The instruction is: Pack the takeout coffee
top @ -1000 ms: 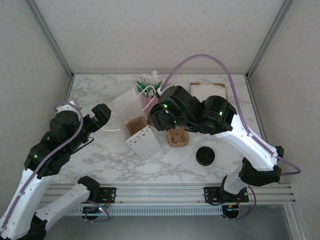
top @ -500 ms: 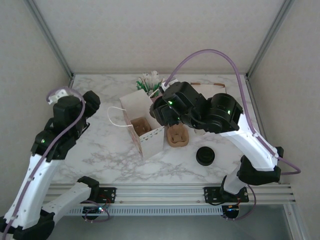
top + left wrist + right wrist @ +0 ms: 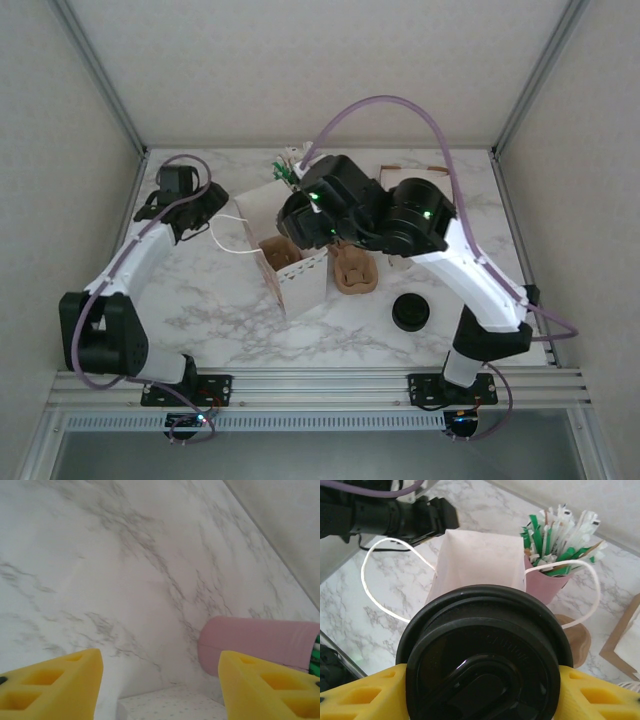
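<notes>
The takeout coffee, seen lid-up, is clamped between the yellow fingers of the right gripper and is held over the mouth of the open white paper bag at mid-table. The left gripper is shown left of the bag, its fingers parted with nothing between them, near the pink holder.

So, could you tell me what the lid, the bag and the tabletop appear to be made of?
The lid looks like glossy black plastic, given its sharp highlights and moulded ridges. The bag seems matte white paper, with flat, creased, dull walls. The tabletop has a grey-veined white marble look; real stone or printed laminate, I cannot tell.
</notes>
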`<act>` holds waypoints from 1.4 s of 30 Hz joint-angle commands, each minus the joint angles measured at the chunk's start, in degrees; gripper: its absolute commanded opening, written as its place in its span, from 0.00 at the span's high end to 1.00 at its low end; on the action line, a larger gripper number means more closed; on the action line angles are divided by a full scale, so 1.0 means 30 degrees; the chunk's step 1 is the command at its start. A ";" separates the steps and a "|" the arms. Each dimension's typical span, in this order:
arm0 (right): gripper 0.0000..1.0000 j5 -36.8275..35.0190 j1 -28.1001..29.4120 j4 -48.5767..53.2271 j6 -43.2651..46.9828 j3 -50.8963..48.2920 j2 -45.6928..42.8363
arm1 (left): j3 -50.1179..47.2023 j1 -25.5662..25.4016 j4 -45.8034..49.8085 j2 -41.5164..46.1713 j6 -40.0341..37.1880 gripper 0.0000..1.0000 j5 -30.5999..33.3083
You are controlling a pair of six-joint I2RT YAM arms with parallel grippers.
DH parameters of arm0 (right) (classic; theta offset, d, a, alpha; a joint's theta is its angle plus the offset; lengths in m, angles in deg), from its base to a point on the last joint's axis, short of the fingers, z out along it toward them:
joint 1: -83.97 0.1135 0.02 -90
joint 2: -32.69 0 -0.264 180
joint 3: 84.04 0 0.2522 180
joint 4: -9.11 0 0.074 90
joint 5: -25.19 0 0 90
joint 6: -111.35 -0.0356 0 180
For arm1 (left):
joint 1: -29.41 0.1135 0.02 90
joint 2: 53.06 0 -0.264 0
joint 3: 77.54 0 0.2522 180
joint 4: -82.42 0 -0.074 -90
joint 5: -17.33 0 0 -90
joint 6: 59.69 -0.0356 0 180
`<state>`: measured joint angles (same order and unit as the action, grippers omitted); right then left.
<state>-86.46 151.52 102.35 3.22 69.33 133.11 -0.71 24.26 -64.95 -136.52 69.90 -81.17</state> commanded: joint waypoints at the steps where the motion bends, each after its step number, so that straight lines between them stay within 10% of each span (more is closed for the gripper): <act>1: 0.40 0.0596 0.0209 0.0040 0.0794 0.1016 0.1119 | -0.0131 -0.0021 -0.2421 -0.0753 -0.0329 0.38 -0.2462; 19: 0.41 0.2295 -0.1596 0.2429 0.0622 0.2920 0.5266 | -0.2068 -0.1754 -0.3889 -0.1700 -0.0835 0.38 -0.4662; 42: 0.43 0.4180 -0.2233 0.0409 0.0897 -0.3574 0.2891 | -0.9138 -0.3594 -0.2646 0.5895 0.0707 0.36 -0.1913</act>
<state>-77.02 145.16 106.02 5.55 60.79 146.08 -26.72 14.06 -74.65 -121.15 71.04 -89.17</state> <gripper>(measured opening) 0.633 0.632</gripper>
